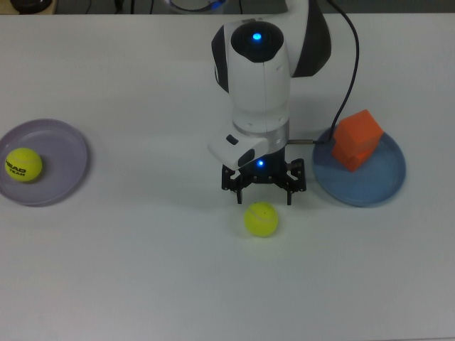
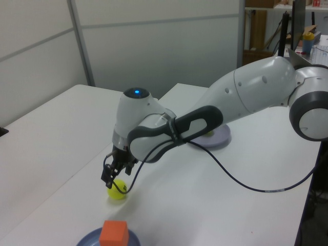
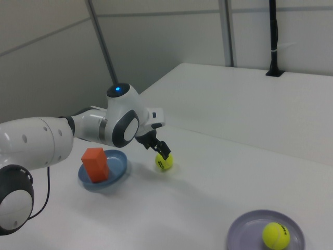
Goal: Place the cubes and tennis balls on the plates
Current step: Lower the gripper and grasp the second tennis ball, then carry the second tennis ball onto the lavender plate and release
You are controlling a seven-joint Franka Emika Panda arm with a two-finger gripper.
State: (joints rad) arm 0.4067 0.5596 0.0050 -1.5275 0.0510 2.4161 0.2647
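Note:
My gripper (image 1: 263, 198) stands open just over the loose tennis ball (image 1: 261, 219) in the middle of the table. Nothing is between its fingers. In the left view the gripper (image 2: 116, 180) hangs right above that ball (image 2: 117, 189), and in the right view the gripper (image 3: 159, 148) sits at the top of the ball (image 3: 164, 161). The other tennis ball (image 1: 23, 164), printed in black, lies on the lilac plate (image 1: 67, 153) at the top view's left. Two orange cubes sit stacked askew on the blue plate (image 1: 377, 183) at the top view's right.
The arm's black cable (image 1: 348, 78) loops over the table behind the gripper, close to the blue plate. The white tabletop (image 1: 142, 277) stretches bare between the plates. A wall and a post stand beyond the table in the side views.

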